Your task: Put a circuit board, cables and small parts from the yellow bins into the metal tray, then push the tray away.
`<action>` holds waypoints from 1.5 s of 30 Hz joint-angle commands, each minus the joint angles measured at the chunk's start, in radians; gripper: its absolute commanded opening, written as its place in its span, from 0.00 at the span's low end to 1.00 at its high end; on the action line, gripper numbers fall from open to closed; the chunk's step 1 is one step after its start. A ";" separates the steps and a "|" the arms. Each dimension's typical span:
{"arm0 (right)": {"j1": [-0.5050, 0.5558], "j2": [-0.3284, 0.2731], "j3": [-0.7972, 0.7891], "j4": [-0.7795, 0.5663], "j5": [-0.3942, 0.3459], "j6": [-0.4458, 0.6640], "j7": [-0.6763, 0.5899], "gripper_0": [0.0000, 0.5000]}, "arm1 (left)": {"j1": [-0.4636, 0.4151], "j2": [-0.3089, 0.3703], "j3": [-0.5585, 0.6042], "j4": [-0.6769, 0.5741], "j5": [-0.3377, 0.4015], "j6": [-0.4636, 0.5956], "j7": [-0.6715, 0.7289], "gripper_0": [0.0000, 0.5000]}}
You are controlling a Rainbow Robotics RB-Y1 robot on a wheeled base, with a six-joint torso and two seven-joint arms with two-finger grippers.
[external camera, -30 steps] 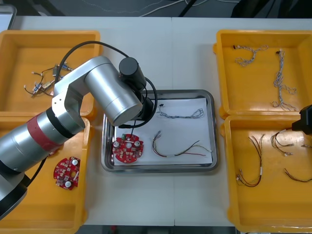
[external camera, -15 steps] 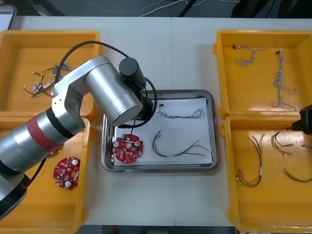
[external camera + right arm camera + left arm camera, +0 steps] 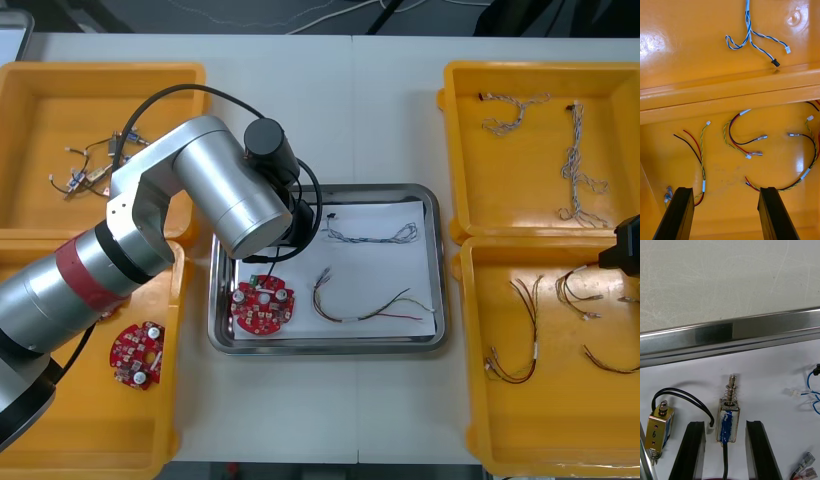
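The metal tray (image 3: 325, 346) lies mid-table with a white liner. In it are a round red circuit board (image 3: 262, 306), a blue and white cable (image 3: 370, 235) and a red and yellow cable (image 3: 372, 306). My left arm (image 3: 225, 195) reaches over the tray's left part and hides its own gripper there. In the left wrist view my left gripper (image 3: 725, 424) stands open around a small metal part (image 3: 728, 423) with a blue mark, which rests on the liner with a gap at each side. A second small metal part (image 3: 658, 427) lies beside it. My right gripper (image 3: 726, 195) hangs open above red and yellow cables (image 3: 745, 139).
Yellow bins flank the tray. The far left bin (image 3: 100, 76) holds small parts with wires, the near left one a second circuit board (image 3: 136, 352). The far right bin (image 3: 540, 72) holds blue and white cables (image 3: 748, 37); the near right bin (image 3: 550, 455) holds several cables.
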 commanded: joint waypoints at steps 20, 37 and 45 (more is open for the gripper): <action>0.010 -0.035 -0.031 -0.031 -0.008 0.003 -0.042 1.00 | -0.071 0.013 0.177 -0.080 0.146 0.261 -0.006 0.94; -0.032 -0.061 0.007 -0.048 -0.046 0.003 -0.017 1.00 | -0.123 0.074 0.463 -0.079 0.195 0.457 -0.231 0.94; -0.097 -0.063 0.104 -0.088 -0.052 0.003 0.007 1.00 | -0.089 0.162 0.560 -0.083 0.224 0.457 -0.326 0.94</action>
